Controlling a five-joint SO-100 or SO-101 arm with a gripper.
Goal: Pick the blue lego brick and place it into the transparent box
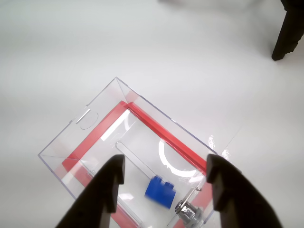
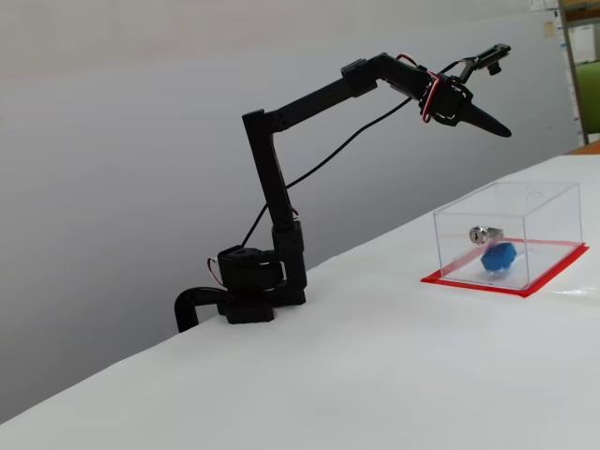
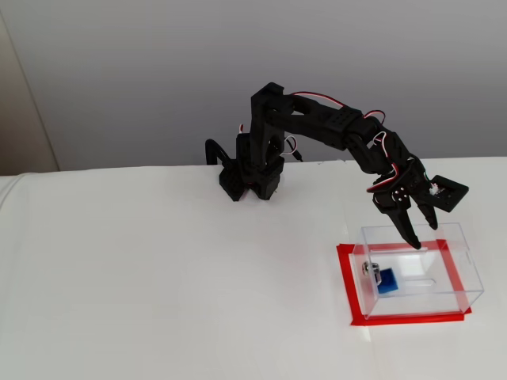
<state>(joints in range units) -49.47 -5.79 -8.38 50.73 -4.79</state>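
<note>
Hovering with its jaws apart and empty, the pincer (image 3: pixel 424 236) hangs above the transparent box (image 3: pixel 467 273) near the desk's (image 3: pixel 158 301) edge. Inside lies the blue lego brick (image 3: pixel 388 281). A straight upward retreat looks safest, sparing the clear walls.

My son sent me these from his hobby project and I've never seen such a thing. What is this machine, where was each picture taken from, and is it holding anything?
It is a small black robot arm bolted at the edge of a white table, ending in a two-finger gripper. Two pictures come from cameras standing still, one off to the side and one looking at the arm from the front. The third comes from a camera riding on the wrist, looking down between the two dark fingers.

On the table stands the transparent box with a red base. Inside lies the blue lego brick beside a small silver metal piece.

The gripper is open above the box and holds nothing: the brick is already in the box.
</note>
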